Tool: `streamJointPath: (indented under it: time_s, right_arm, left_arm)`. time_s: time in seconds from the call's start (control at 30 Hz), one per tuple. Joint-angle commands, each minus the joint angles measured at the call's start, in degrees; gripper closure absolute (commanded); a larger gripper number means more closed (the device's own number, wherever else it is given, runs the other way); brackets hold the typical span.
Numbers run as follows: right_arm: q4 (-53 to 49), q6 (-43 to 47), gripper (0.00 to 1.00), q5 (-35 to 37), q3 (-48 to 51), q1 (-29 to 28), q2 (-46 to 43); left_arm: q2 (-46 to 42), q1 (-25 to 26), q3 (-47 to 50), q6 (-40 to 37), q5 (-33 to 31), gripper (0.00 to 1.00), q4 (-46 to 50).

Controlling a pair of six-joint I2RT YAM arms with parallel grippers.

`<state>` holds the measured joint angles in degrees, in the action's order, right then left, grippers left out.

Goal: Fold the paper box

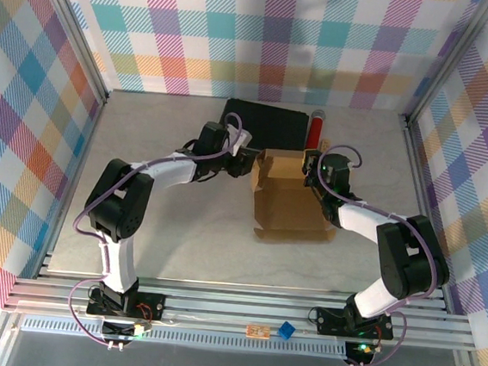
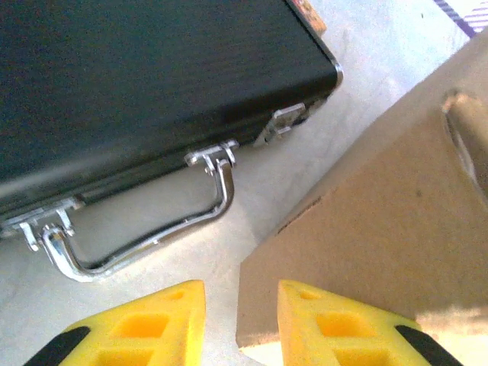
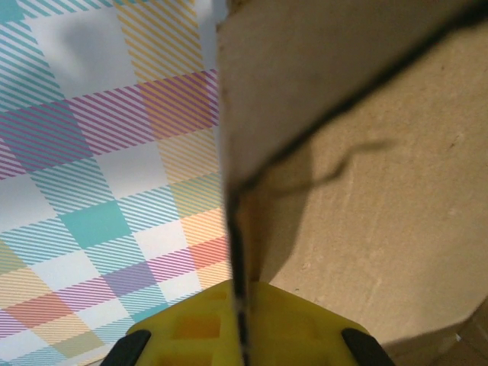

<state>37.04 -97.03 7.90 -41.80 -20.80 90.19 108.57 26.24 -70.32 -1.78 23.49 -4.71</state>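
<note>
The paper box, brown corrugated cardboard, stands half-formed in the middle of the table with its walls raised. My left gripper is at its upper left corner. In the left wrist view the yellow fingers stand apart, and a corner of a cardboard flap reaches into the gap of the left gripper; the right finger overlaps the flap. My right gripper is at the box's far right wall. In the right wrist view the right gripper is shut on that thin cardboard wall, seen edge-on.
A black hard case with a chrome handle lies just behind the box, close to my left gripper. A red and dark cylinder stands beside the case. Checkered walls enclose the table on three sides.
</note>
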Motion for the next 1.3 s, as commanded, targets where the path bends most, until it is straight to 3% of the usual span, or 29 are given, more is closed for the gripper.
streamJointPath:
  time_s: [0.0,0.33,0.63,1.27]
  right_arm:
    - [1.9,1.4,1.0,-0.8,-1.4,-0.1,0.5]
    - [2.8,2.5,1.0,-1.5,-0.4,-0.1,0.6]
    - [2.3,3.0,1.0,-2.6,-1.5,0.0,1.4]
    - [0.8,2.3,1.0,-4.6,-4.6,0.1,3.1]
  left_arm:
    - [-4.0,0.4,2.9,-1.4,0.8,0.7,-2.4]
    - [-7.0,3.1,6.1,-1.0,1.9,0.62,-4.3]
    - [-7.6,3.5,6.6,-3.5,6.9,0.57,-4.2]
    - [-4.3,6.0,5.2,-4.6,9.6,0.61,-6.4]
